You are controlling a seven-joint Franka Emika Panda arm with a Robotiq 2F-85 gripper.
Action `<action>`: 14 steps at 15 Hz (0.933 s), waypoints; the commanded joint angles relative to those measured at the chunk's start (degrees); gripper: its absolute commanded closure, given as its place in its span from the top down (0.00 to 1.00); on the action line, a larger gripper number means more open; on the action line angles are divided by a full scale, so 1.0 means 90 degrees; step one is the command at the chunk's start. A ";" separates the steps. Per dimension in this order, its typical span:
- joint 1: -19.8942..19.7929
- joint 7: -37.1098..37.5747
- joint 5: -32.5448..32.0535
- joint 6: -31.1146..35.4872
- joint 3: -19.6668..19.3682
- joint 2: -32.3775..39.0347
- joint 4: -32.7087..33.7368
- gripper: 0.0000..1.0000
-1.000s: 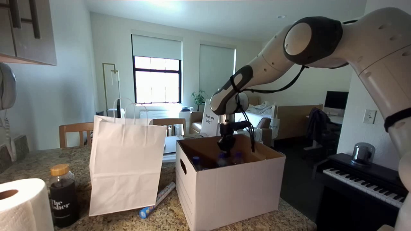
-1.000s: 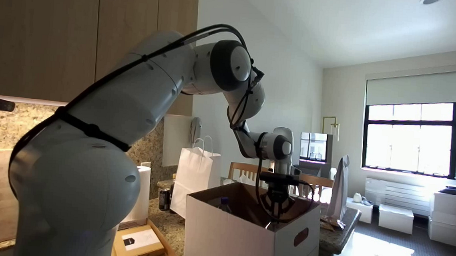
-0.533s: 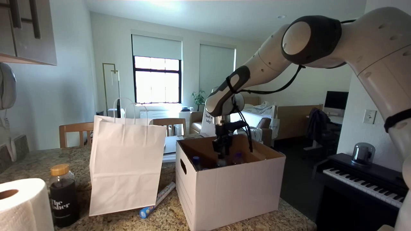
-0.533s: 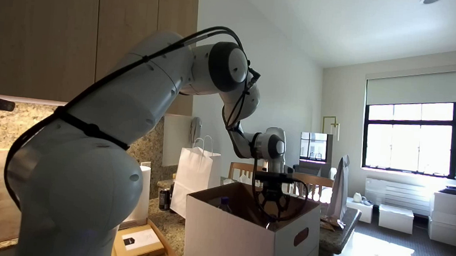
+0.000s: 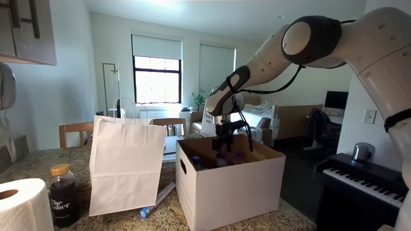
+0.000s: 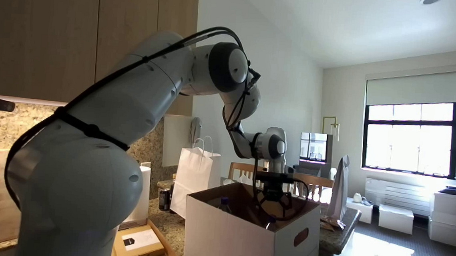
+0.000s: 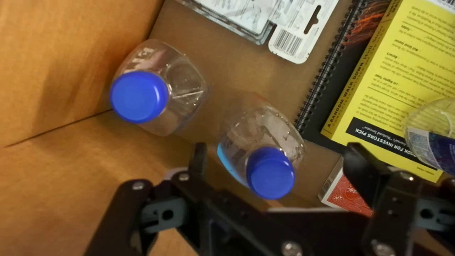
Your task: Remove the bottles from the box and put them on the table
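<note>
Blue-capped bottles (image 7: 262, 144): three visible, all inside box (image 5: 237, 192). Pincer (image 7: 279, 160) spread wide over middle one, gripping nothing. Taking all three out to table (image 5: 167, 218) apparently remains.

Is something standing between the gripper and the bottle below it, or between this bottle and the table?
Nothing visible stands between the open gripper and the bottle. Toward the table, though, the walls of the box surround this bottle, so it would likely need lifting over them.
</note>
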 commanded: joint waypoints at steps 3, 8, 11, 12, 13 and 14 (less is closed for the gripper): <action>-0.0110 -0.0206 -0.0023 0.0032 0.0053 0.0046 0.0013 0.53; -0.0063 -0.0119 -0.0069 -0.0087 0.0027 0.0177 0.0116 0.20; -0.0038 -0.0084 -0.0116 -0.0140 0.0003 0.0205 0.0144 0.07; -0.0026 -0.0055 -0.0138 -0.0095 -0.0013 0.0179 0.0105 0.04; -0.0039 -0.0043 -0.0126 -0.0061 -0.0018 0.0151 0.0075 0.04; -0.0067 -0.0064 -0.0084 -0.0075 -0.0006 0.0148 0.0084 0.03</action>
